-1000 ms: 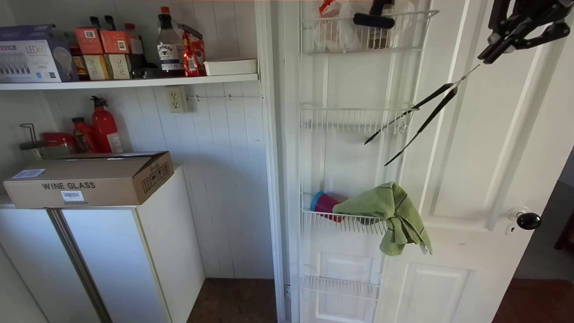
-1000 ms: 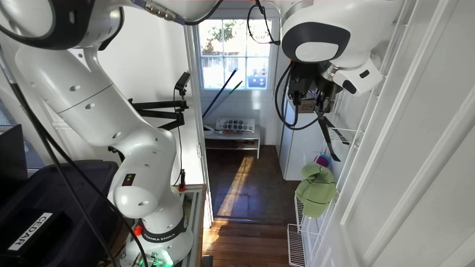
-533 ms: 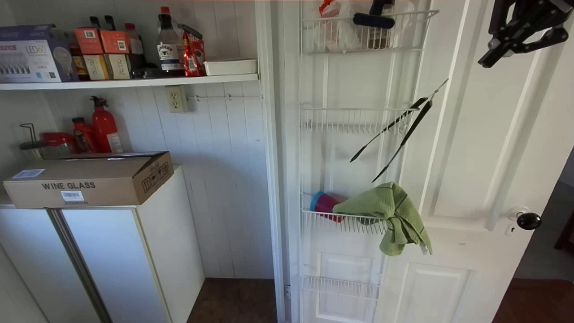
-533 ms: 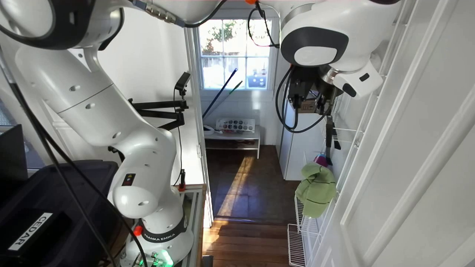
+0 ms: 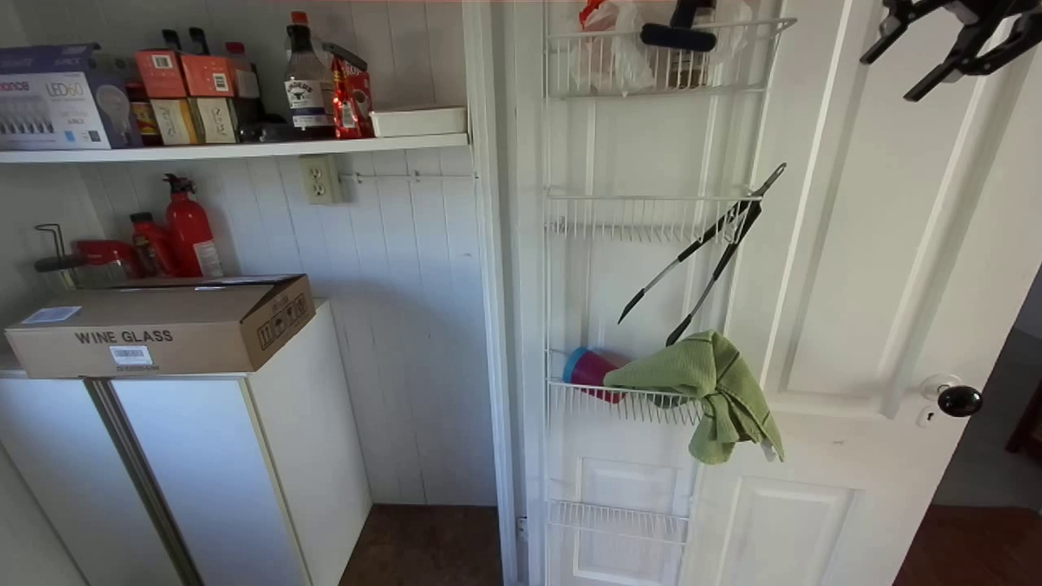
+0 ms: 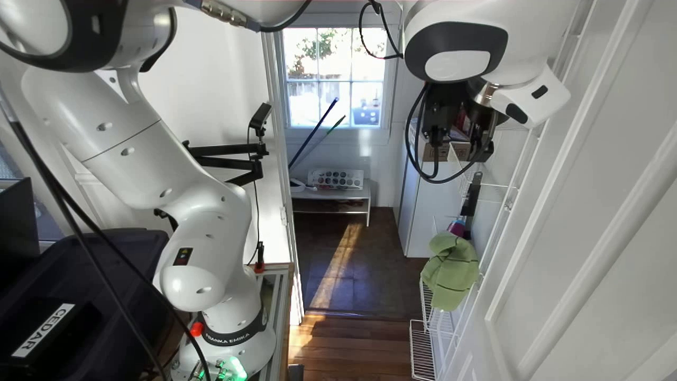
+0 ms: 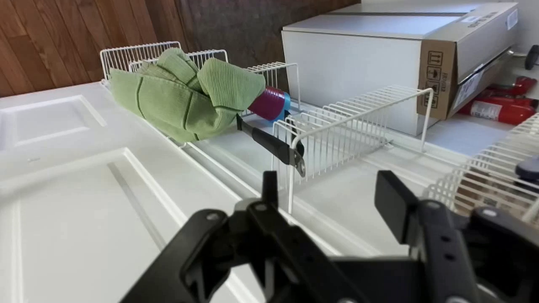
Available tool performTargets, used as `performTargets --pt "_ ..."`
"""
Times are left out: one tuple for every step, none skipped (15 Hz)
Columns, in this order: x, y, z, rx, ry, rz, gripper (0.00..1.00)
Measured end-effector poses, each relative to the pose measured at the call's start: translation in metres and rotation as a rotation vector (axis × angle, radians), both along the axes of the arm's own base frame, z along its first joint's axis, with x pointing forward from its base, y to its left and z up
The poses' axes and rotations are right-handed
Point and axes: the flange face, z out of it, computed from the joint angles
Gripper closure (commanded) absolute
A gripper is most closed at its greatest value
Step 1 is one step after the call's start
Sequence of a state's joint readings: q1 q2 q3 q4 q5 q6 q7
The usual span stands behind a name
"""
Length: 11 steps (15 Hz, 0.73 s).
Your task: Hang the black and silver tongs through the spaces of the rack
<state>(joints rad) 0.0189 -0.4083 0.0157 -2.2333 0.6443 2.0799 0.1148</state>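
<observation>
Tongs (image 5: 735, 242): hung at the edge of the rack (image 5: 643, 197), joint up, arms down; exact gaps unclear.
End effector (image 7: 326, 187): spread, holding nothing, apart from them.
Rack: may snag, so backing off should go slow and straight.

The arm (image 6: 174, 174) was rounded and white, with a dark grey patch (image 6: 460, 37) around a pale oval (image 6: 457, 66). A black band (image 6: 232, 335) on the base (image 6: 254, 353) read FRANKA EMIKA (a green light (image 6: 236, 366) glowed below). Black cables (image 6: 441, 181) hung in loops; the fingers (image 7: 391, 206) were black, with silvery screws (image 7: 212, 216).
</observation>
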Motion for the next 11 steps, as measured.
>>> performTargets --pt "0.0 -0.004 0.008 -0.004 -0.013 -0.003 0.01" --pt "0.0 -0.009 0.015 -0.015 -0.025 -0.005 0.0" --pt "0.0 -0.015 0.022 -0.025 -0.038 -0.01 0.0" --pt "0.0 -0.021 0.029 -0.035 -0.051 -0.017 0.0" --pt "0.0 -0.027 0.034 -0.041 -0.059 -0.023 0.0" --pt "0.0 -0.032 0.038 -0.045 -0.064 -0.028 0.0" --pt "0.001 -0.036 0.042 -0.049 -0.07 -0.035 0.0" --pt "0.001 -0.039 0.043 -0.051 -0.073 -0.039 0.0" --pt "0.001 -0.04 0.044 -0.052 -0.075 -0.042 0.0" --pt "0.001 -0.04 0.044 -0.052 -0.075 -0.042 0.0" --pt "0.001 -0.04 0.044 -0.052 -0.075 -0.042 0.0"
